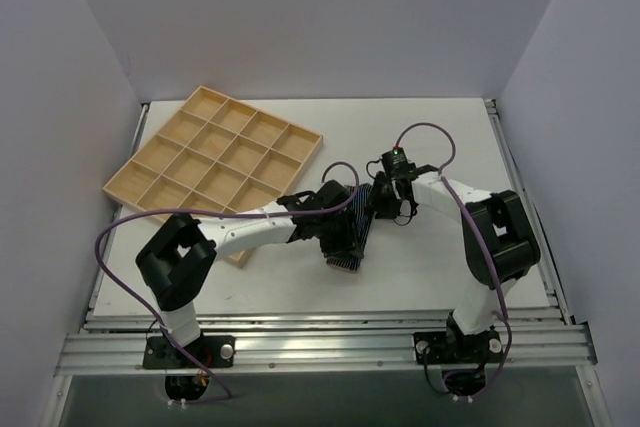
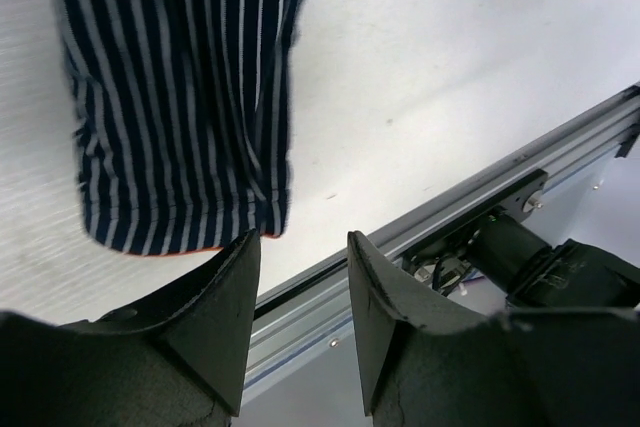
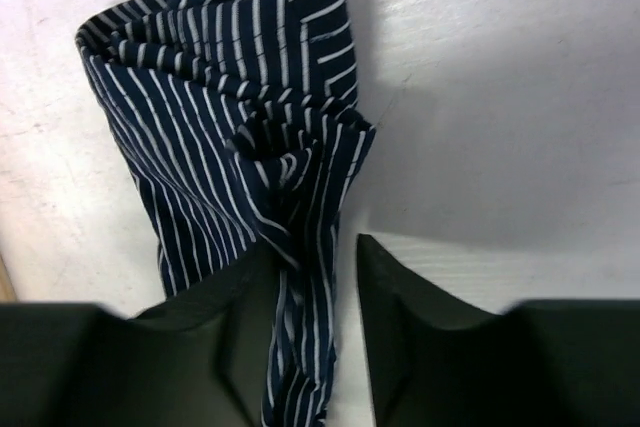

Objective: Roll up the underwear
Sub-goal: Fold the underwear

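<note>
The underwear (image 1: 352, 237) is a dark navy bundle with thin white stripes, lying on the white table between the two arms. In the left wrist view its flat end (image 2: 180, 97) shows a reddish hem next to my left finger. My left gripper (image 2: 305, 282) is open and empty, just beside that end (image 1: 330, 232). In the right wrist view the cloth (image 3: 230, 127) is bunched in folds, and a strip of it runs between the jaws. My right gripper (image 3: 310, 332) is open around that strip, at the bundle's far right side (image 1: 378, 209).
A wooden tray (image 1: 215, 162) with several cells lies at the back left, its near corner beside the left arm. The metal rail (image 2: 450, 202) of the table's near edge and the right arm's base (image 2: 545, 267) lie beyond the left fingers.
</note>
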Robot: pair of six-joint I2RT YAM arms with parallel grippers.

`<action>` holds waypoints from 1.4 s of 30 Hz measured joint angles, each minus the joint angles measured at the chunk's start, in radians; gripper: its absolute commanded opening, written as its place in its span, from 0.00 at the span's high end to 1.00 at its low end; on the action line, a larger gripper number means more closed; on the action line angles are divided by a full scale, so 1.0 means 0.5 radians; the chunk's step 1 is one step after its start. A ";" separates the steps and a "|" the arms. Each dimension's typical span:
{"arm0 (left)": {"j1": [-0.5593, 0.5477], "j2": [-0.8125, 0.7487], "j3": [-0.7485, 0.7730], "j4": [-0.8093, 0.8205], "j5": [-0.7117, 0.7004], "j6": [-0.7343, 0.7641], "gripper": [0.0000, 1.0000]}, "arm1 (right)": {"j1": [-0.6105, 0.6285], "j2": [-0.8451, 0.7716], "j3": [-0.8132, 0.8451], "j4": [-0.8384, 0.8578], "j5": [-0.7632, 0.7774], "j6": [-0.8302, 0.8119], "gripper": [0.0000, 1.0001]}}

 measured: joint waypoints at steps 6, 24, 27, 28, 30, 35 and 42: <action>-0.092 0.050 -0.004 0.182 -0.034 -0.036 0.52 | -0.124 0.021 -0.001 0.044 -0.034 -0.074 0.81; -0.200 0.165 0.150 0.146 -0.105 0.047 0.48 | -0.199 -0.072 -0.001 0.004 -0.149 -0.224 0.43; -0.163 0.054 0.251 0.044 -0.132 0.101 0.48 | -0.175 -0.230 -0.008 -0.071 -0.154 -0.188 0.41; -0.136 -0.009 0.262 0.017 -0.134 0.124 0.48 | -0.158 -0.292 -0.021 -0.077 -0.156 -0.169 0.41; -0.070 -0.129 0.243 -0.018 -0.130 0.149 0.48 | -0.085 -0.429 -0.091 -0.060 -0.159 -0.112 0.40; 0.275 -0.365 -0.028 -0.005 -0.034 0.196 0.47 | 0.294 -0.682 -0.377 -0.020 -0.164 0.091 0.41; 0.548 -0.320 -0.233 -0.082 0.078 0.289 0.48 | 0.507 -0.756 -0.712 0.003 -0.127 0.307 0.42</action>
